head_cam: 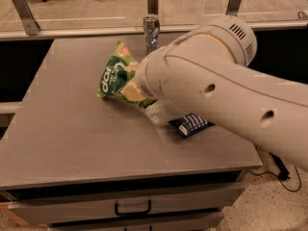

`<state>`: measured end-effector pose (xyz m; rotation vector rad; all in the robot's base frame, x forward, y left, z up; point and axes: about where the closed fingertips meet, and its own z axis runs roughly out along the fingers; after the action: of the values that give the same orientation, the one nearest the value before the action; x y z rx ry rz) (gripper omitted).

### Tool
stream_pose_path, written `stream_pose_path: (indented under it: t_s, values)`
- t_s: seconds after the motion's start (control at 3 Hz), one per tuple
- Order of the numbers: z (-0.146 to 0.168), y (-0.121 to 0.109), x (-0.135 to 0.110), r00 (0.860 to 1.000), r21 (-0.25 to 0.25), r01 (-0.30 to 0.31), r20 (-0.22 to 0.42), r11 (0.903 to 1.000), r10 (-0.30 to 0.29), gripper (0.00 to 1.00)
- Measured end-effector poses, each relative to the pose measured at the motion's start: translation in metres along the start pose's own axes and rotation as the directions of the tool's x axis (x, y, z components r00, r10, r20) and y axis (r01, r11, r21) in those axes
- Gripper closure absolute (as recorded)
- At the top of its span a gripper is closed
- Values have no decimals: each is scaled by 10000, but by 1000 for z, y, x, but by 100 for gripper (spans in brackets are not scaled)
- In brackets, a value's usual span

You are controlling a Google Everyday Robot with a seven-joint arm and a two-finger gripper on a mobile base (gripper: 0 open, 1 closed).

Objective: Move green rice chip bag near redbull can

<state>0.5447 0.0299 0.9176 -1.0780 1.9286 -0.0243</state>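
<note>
The green rice chip bag (114,77) is crinkled and tilted over the middle of the grey table (67,134), its right end tucked under my arm. My gripper (138,91) is at that right end of the bag, mostly hidden behind my large white arm, and it is letting go of the bag. The redbull can (151,32) stands upright at the table's far edge, a short way behind and to the right of the bag, apart from it.
A small dark blue packet (191,124) lies flat on the table's right side, partly under my arm. A glass rail with metal posts (23,12) runs behind the table. A drawer with a handle (132,209) is below the front edge.
</note>
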Motion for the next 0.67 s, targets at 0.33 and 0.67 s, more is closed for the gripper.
stream_pose_path:
  t_s: [0.33,0.67]
  values:
    - [-11,-34,16,9987,1163,-423,-219,9923,452,14]
    - [-13,-73,35,9963,1990,-836,-33,9764,859,0]
